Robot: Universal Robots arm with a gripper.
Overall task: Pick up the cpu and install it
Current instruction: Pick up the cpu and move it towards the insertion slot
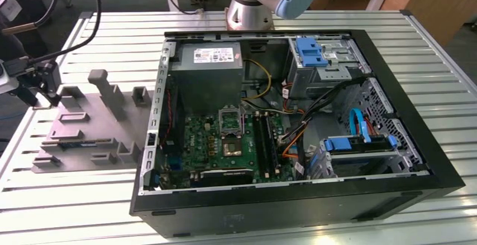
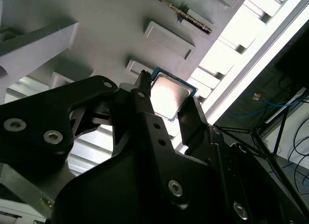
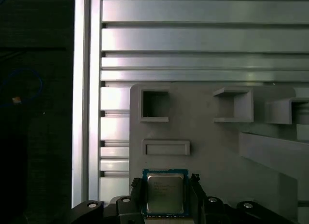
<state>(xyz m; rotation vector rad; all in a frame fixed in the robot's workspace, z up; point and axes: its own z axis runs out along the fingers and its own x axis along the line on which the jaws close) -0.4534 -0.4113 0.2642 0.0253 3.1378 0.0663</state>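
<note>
The cpu is a small square chip with a silvery top and a green rim, lying over the grey plastic tray. My gripper has one dark finger against each of two opposite edges and is shut on it. The second wrist view shows the same hold on the cpu by the gripper. Whether the chip still touches the tray I cannot tell. In the exterior view the gripper is at the far left, over the tray's edge. The motherboard socket lies in the open computer case.
The tray carries upright posts and shallow pockets. It rests on a slatted aluminium table whose edge rail runs close by. Inside the case are a grey power supply, cables and blue drive brackets.
</note>
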